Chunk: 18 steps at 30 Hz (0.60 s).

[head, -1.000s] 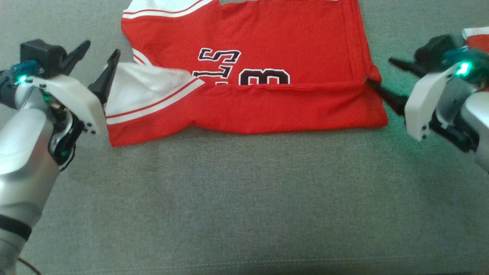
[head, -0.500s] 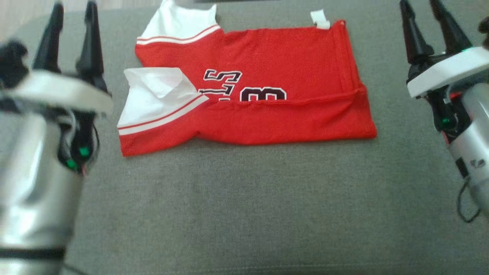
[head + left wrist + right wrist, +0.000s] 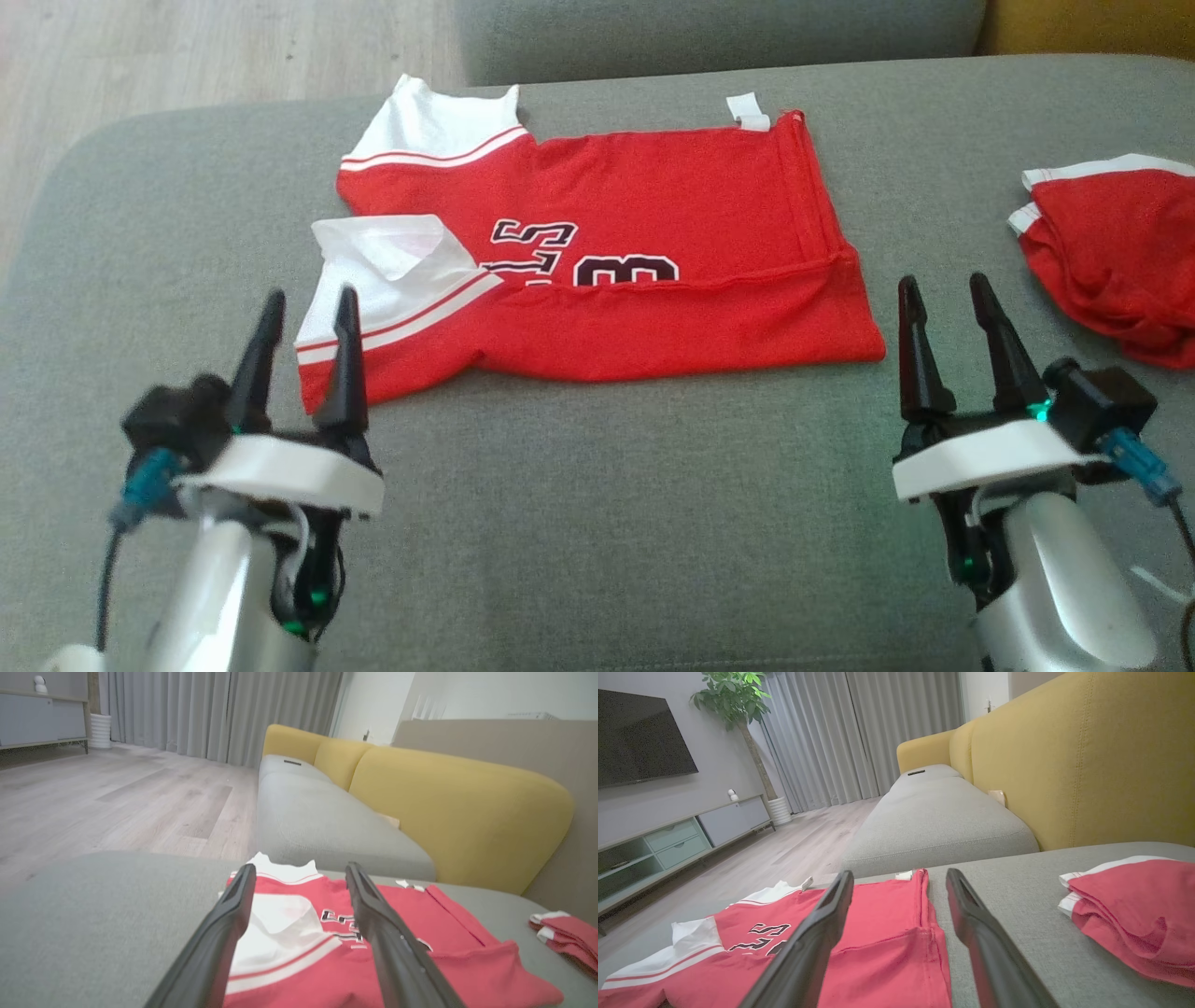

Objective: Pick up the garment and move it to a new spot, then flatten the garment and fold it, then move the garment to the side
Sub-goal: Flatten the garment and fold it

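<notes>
With the red garment [image 3: 653, 280] lying half folded on the grey sofa seat [image 3: 597, 523], and the left hand [image 3: 310, 297] and right hand [image 3: 941, 280] empty with fingers apart, folding seems in hand; the next move probably needs a grip on both ends.

Right gripper [image 3: 899, 876], fingers spread and empty, before the folded red garment [image 3: 882, 926] on a grey cushion [image 3: 1008, 896]; a second red bundle [image 3: 1134, 905] lies apart at right

cushion [image 3: 597, 523] open in front, jersey [image 3: 653, 187] ahead, red bundle [image 3: 1111, 252] right
</notes>
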{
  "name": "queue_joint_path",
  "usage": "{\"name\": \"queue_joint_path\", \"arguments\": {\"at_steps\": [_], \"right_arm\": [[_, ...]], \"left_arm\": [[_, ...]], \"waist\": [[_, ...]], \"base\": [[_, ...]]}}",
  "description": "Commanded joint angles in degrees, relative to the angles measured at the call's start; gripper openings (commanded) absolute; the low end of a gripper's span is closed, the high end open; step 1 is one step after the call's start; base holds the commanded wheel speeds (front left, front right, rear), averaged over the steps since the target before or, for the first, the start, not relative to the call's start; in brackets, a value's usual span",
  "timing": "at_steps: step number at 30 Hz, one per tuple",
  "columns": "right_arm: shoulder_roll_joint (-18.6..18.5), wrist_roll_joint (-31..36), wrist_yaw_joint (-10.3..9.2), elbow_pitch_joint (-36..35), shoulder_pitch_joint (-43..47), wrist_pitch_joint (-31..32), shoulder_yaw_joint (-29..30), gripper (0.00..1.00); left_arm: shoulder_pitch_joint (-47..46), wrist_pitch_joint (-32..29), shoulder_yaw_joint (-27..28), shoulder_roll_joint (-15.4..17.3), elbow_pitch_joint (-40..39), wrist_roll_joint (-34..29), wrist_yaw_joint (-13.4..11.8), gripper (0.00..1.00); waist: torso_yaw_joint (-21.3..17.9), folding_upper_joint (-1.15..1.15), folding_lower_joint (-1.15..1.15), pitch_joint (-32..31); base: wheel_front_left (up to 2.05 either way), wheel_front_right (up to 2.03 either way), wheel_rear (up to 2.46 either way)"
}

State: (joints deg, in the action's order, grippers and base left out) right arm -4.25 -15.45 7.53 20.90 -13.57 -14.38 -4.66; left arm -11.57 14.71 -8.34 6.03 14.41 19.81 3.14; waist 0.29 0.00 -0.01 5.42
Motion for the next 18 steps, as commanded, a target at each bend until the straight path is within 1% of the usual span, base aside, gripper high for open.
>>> {"name": "queue_joint_path", "arguments": {"at_steps": [1, 5, 6, 8, 12, 18], "right_arm": [[0.7, 0.9, -0.04, -2.5, -0.7, -0.6, -1.0, 1.00], [1.0, 1.7, -0.04, -3.4, -0.2, -0.3, -1.4, 1.00], [1.2, 1.9, -0.04, -4.0, -0.4, 0.1, -1.3, 1.00], [1.2, 1.9, -0.04, -4.4, -0.5, 0.3, -1.3, 1.00], [1.3, 2.1, -0.04, -5.7, -0.9, 1.0, -1.5, 1.00], [1.3, 2.1, -0.04, -6.8, -1.1, 2.0, -2.7, 1.00]], "left_arm": [[-1.6, 0.3, 2.4, 0.4, -0.4, -1.6, 0.3, 1.00], [-1.7, 0.3, 3.1, 0.0, 2.7, -3.3, 0.3, 1.00], [-2.4, 0.3, 3.4, 0.0, 4.9, -4.3, 0.2, 1.00], [-2.9, 0.3, 3.8, 0.1, 5.9, -4.7, 0.0, 1.00], [-4.9, 0.3, 5.3, 0.7, 11.5, -6.3, -1.9, 1.00], [-8.9, -0.3, 6.3, 2.3, 22.9, -7.3, -4.8, 1.00]], "waist": [[-0.3, 0.00, 0.01, 0.3], [-1.0, 0.00, 0.01, 1.0], [-1.4, 0.00, 0.01, 1.4], [-1.7, 0.00, 0.01, 1.7], [-2.5, 0.00, 0.01, 2.9], [-3.7, 0.00, 0.01, 4.9]], "base": [[0.00, 0.00, 0.00], [0.00, 0.00, 0.00], [0.00, 0.00, 0.00], [0.00, 0.00, 0.00], [0.00, 0.00, 0.00], [0.00, 0.00, 0.00]]}}
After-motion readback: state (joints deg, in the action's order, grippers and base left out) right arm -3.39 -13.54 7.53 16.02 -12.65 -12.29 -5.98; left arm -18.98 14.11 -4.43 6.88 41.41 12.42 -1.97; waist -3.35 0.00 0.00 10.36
